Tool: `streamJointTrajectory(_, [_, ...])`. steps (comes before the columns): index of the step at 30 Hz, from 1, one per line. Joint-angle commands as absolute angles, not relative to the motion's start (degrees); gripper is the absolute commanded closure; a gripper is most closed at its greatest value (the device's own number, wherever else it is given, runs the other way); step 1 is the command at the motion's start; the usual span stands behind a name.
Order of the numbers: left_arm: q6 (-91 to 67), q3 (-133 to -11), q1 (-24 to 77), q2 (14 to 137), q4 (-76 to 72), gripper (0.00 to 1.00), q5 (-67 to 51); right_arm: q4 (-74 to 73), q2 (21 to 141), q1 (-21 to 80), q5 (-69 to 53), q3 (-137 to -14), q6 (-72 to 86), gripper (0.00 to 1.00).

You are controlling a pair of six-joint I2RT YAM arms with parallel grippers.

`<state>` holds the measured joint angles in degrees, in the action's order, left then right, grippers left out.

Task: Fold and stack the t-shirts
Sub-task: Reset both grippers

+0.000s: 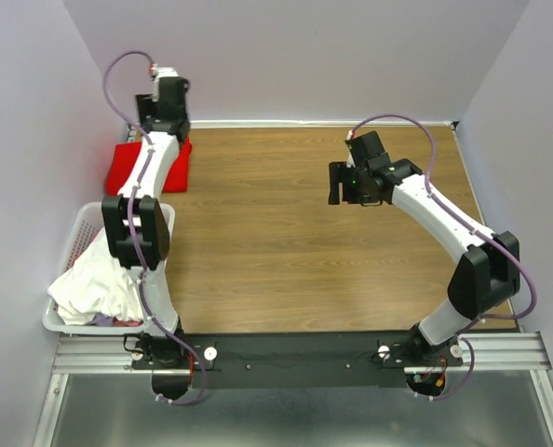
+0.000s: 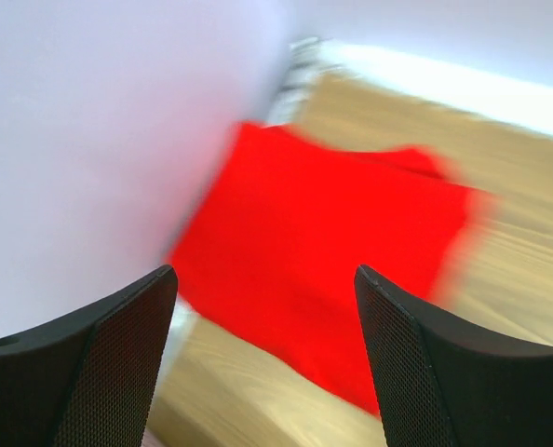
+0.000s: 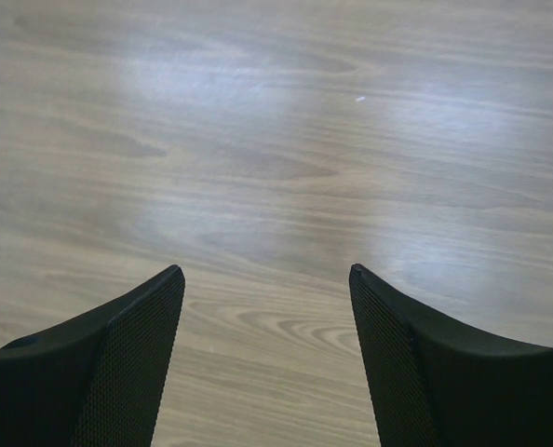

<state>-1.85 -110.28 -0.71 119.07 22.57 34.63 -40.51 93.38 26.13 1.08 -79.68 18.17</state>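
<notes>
A folded bright red t-shirt [image 1: 126, 169] lies flat at the table's far left, against the wall. It fills the middle of the blurred left wrist view [image 2: 332, 233]. My left gripper [image 1: 168, 119] hangs above the shirt's right part, open and empty [image 2: 265, 272]. A heap of white t-shirts [image 1: 95, 279] lies in the basket at the near left. My right gripper [image 1: 343, 183] is open and empty above bare table at centre right; only wood grain shows between its fingers in the right wrist view [image 3: 265, 270].
The white plastic laundry basket [image 1: 74, 235] stands at the table's left edge, partly under my left arm. Lilac walls close in the table on the left, back and right. The wooden table [image 1: 276, 242] spreads between the arms.
</notes>
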Motion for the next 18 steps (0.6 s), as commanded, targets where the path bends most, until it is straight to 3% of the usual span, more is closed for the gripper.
streamJointTrajectory(1, [-8.6, -104.4, 11.1, 107.7, 22.1, 0.16, 23.4, -42.1, 88.4, 24.8, 12.6, -81.4, 20.0, 0.19])
streamJointTrajectory(8, [-16.0, -89.8, 28.1, 92.6, 20.7, 0.16, 18.4, -42.3, 78.6, 22.7, 26.3, -79.5, 19.5, 0.06])
streamJointTrajectory(11, [-20.7, -81.8, 31.4, 83.9, 20.9, 0.15, 18.9, -42.3, 72.7, 22.3, 33.7, -78.8, 19.0, 0.00])
streamJointTrajectory(18, [-21.0, -72.9, 33.0, 60.3, 21.4, 0.15, 28.2, -40.9, 57.7, 22.3, 43.2, -76.8, 17.8, 0.00])
